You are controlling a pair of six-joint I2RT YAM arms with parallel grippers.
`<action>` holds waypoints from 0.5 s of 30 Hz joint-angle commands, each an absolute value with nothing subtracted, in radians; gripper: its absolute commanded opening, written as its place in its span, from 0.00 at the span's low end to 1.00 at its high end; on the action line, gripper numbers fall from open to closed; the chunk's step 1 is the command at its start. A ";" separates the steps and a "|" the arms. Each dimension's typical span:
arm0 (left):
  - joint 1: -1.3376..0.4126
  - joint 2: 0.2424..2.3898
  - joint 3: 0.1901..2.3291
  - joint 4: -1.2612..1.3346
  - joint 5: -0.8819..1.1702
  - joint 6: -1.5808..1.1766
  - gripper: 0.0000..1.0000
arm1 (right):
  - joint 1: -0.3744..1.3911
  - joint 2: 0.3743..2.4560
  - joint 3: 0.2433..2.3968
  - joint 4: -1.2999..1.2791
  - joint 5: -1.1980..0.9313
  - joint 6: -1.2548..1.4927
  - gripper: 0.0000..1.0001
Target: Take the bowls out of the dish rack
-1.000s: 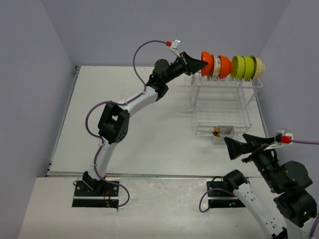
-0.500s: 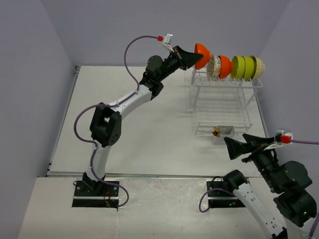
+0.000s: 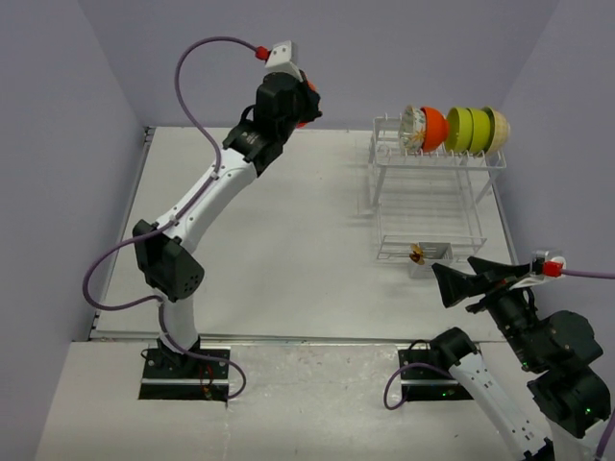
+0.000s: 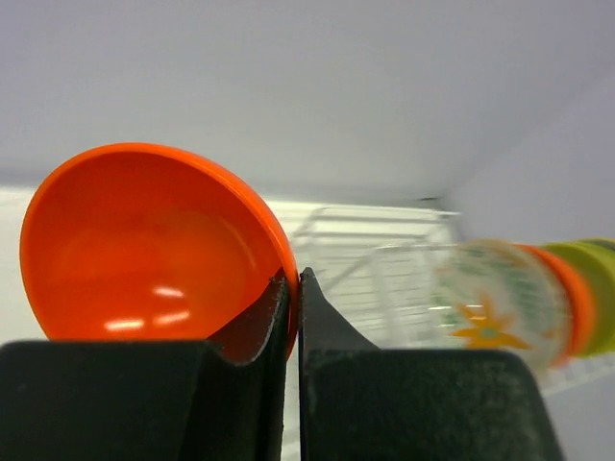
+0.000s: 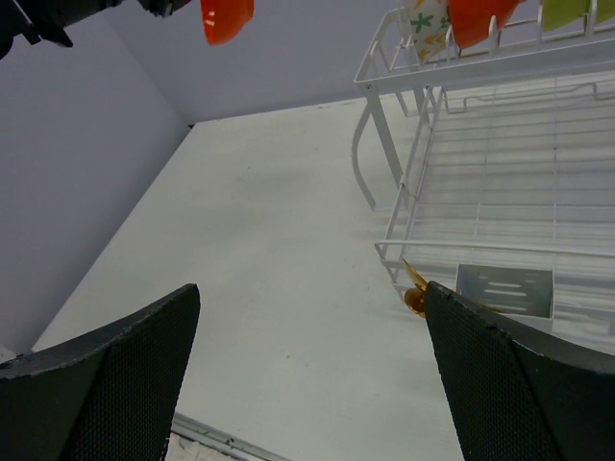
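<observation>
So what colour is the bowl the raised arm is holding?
The bowl is glossy orange, clearest in the left wrist view.

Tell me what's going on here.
The left gripper is shut on the rim of an orange bowl, holding it in the air well clear of the dish rack. On the rack's top tier stand a floral bowl, a second orange bowl, two green bowls and a beige bowl. The right gripper hangs open near the rack's front, holding nothing.

A robotics lab: a white table (image 3: pixel 288 259) boxed by bare lilac walls (image 3: pixel 58 192), 2 arms (image 3: pixel 207 190) bolted on.
</observation>
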State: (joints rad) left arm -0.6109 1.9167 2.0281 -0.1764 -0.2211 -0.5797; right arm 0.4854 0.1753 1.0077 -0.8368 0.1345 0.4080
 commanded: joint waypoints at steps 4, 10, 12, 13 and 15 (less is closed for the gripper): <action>-0.420 1.965 1.957 -0.688 -0.432 -0.399 0.00 | 0.489 0.192 0.994 -0.764 0.120 0.407 0.99; -0.368 2.114 2.002 -0.818 -0.472 -0.344 0.00 | 0.489 0.203 0.985 -0.772 0.140 0.397 0.99; -0.359 2.146 1.996 -0.818 -0.460 -0.338 0.00 | 0.488 0.199 0.980 -0.769 0.141 0.397 0.99; -0.356 2.176 1.994 -0.821 -0.460 -0.337 0.00 | 0.489 0.201 0.974 -0.769 0.141 0.397 0.99; -0.353 2.212 1.983 -0.816 -0.466 -0.336 0.00 | 0.489 0.199 0.974 -0.773 0.141 0.397 0.99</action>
